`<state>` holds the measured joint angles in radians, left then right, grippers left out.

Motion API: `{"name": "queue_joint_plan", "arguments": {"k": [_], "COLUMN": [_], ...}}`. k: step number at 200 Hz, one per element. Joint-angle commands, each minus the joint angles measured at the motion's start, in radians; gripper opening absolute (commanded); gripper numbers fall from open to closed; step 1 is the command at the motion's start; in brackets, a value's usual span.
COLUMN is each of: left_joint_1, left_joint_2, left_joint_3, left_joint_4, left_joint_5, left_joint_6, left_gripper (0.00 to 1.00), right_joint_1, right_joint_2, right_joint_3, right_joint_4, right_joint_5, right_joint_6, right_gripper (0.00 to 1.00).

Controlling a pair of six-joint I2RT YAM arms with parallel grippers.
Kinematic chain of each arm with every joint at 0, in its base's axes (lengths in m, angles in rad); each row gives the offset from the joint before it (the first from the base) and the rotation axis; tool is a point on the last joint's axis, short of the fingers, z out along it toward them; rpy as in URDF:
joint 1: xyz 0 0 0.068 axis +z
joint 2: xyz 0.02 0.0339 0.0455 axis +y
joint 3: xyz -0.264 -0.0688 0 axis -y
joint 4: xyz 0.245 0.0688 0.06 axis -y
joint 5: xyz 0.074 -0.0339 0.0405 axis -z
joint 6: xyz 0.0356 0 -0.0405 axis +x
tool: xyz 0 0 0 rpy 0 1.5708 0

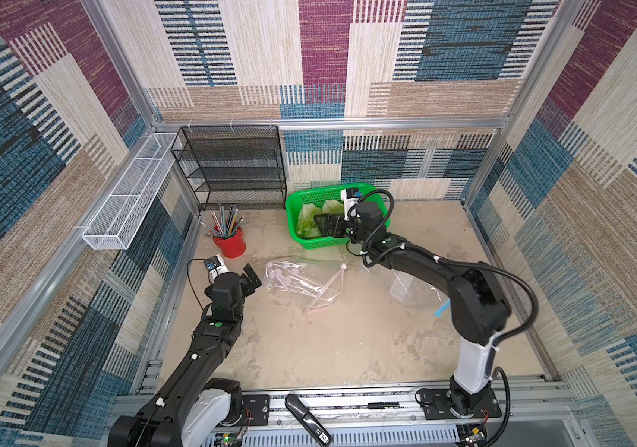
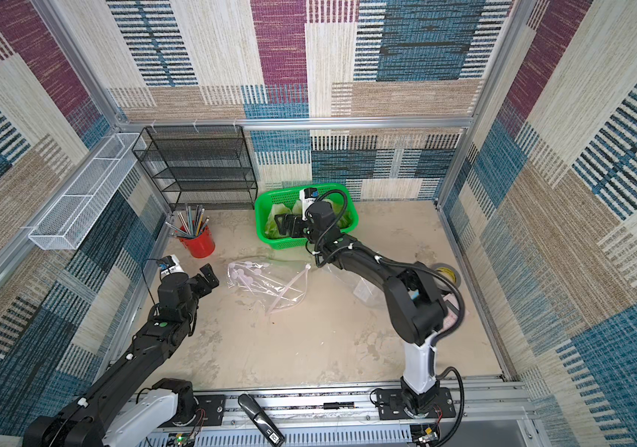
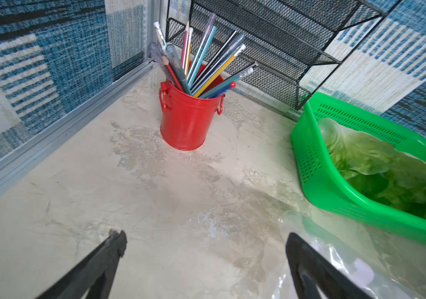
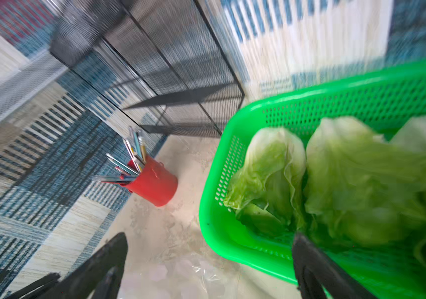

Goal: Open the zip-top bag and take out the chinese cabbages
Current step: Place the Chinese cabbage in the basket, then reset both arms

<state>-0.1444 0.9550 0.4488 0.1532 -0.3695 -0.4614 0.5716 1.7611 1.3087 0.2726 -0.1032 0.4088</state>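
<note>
Cabbages (image 4: pixel 336 181) lie in the basket (image 4: pixel 232 246) just below the right gripper (image 1: pixel 324 226), jaws spread wide, nothing pinched — left gripper (image 3: pixel 204 238) gapes too, beside the bag (image 1: pixel 301 282).

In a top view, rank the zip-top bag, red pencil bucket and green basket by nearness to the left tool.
1. zip-top bag, right beside the left tool, toward the table's middle.
2. red pencil bucket, just behind the tool.
3. green basket, farther back, by the rear wall.
</note>
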Motion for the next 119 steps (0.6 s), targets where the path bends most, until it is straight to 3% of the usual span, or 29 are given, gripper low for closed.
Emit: {"name": "queue_joint_plan", "arguments": {"k": [1,24,50,69,87,119], "left_joint_1": [0.0,0.0,0.001,0.002,0.007,0.009], "left_joint_2": [0.041,0.105,0.183,0.241,0.309,0.382], "left_joint_3": [0.012,0.026,-0.035,-0.093,-0.127,-0.107], "left_joint_4": [0.019,0.077,0.306,0.447,0.561,0.632], "left_joint_5": [-0.086,-0.147,-0.172,-0.16,-0.103,-0.011], "left_joint_6": [0.069,0.158,0.282,0.348,0.388,0.491], "left_gripper": [0.99,0.99,0.99,0.99,0.99,0.99], "right_joint_1": [-0.003,-0.019,-0.124,-0.2,-0.28,-0.378], "right_joint_2": [-0.158,-0.323,-0.441,-0.494,-0.519,-0.444], "right_joint_3": [-0.178,-0.423,-0.688,-0.861,-0.999,-1.088], "right_joint_4": [0.108,0.193,0.352,0.507,0.663,0.818], "right_joint_5": [0.195,0.393,0.418,0.427,0.361,0.298], "right_joint_6": [-0.216,-0.449,-0.588,-0.611,-0.596,-0.548], "right_gripper": [0.99,0.99,0.99,0.99,0.99,0.99]}}
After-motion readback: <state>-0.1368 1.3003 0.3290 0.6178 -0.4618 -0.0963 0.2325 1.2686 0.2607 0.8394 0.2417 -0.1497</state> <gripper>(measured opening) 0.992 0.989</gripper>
